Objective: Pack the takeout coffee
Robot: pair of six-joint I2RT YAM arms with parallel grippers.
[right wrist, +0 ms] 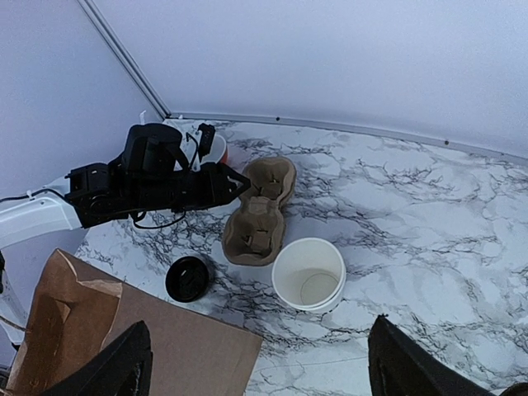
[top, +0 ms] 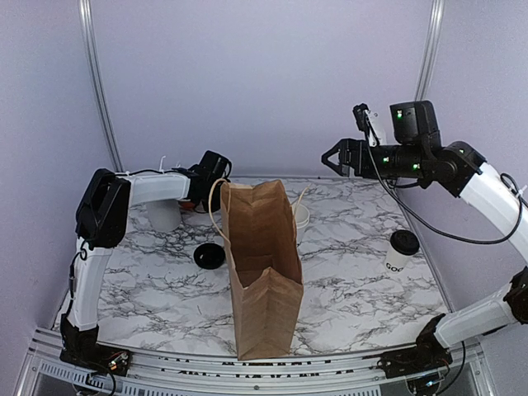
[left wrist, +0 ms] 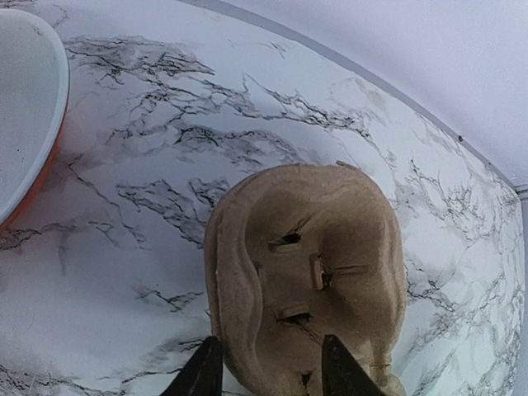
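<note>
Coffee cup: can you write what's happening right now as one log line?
coffee: upright, right of bag, not packed | left gripper: open over carrier | right gripper: open, raised, empty

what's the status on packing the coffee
Left jaws straddling cup tray rim, grip unclear; right jaws open, raised high. Lidded coffee standing on table right of bag, untouched. Nothing between it and bag.
</note>
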